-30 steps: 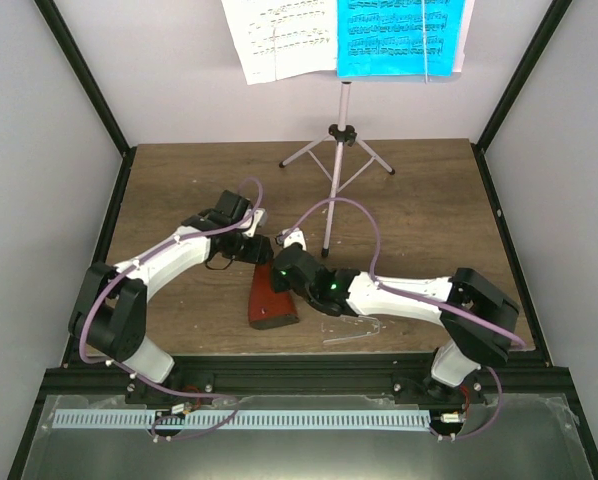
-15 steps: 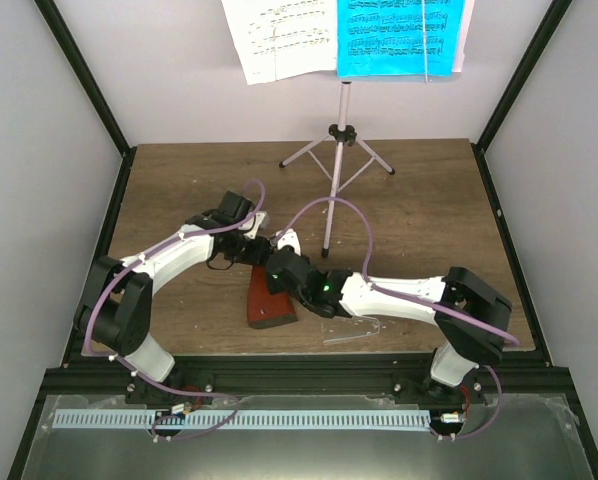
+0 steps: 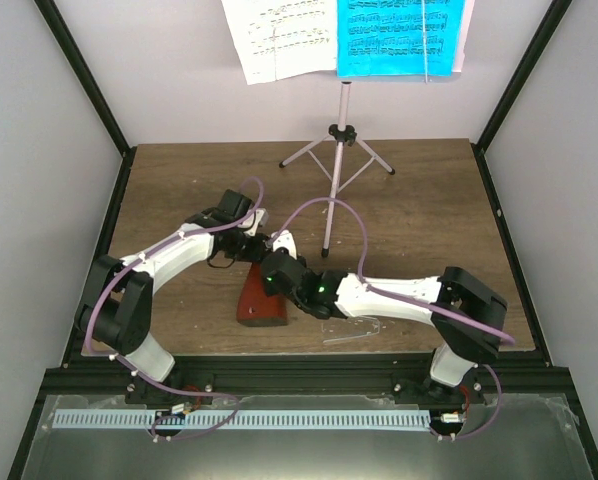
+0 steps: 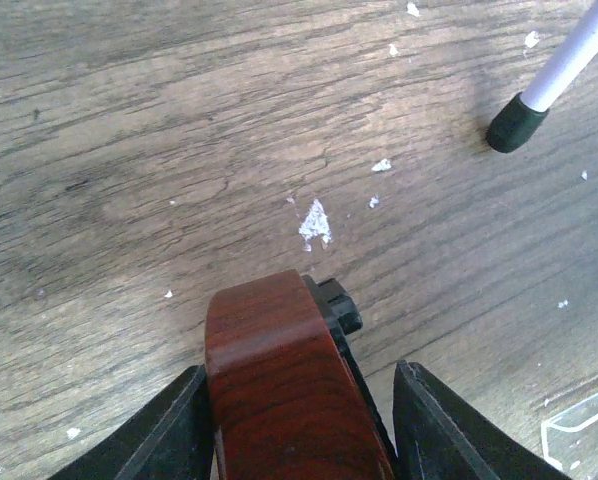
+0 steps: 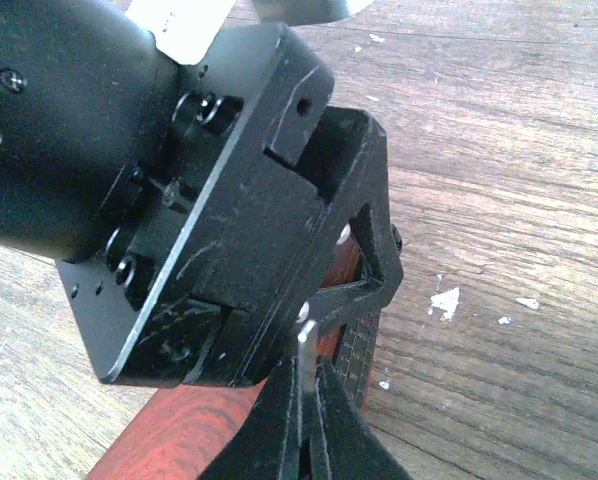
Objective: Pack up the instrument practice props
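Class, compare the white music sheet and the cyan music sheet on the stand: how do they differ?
The white sheet sits left and hangs crooked; the cyan sheet sits right and hangs straight. The white sheet's bottom edge reaches lower than the cyan sheet's. Both show printed music.

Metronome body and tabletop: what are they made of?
Metronome body: glossy reddish-brown wood grain, lacquered wood or plastic imitation; sheen along its rounded edge. Tabletop: matte brown wood grain, probably laminate or veneer; white flecks on it.
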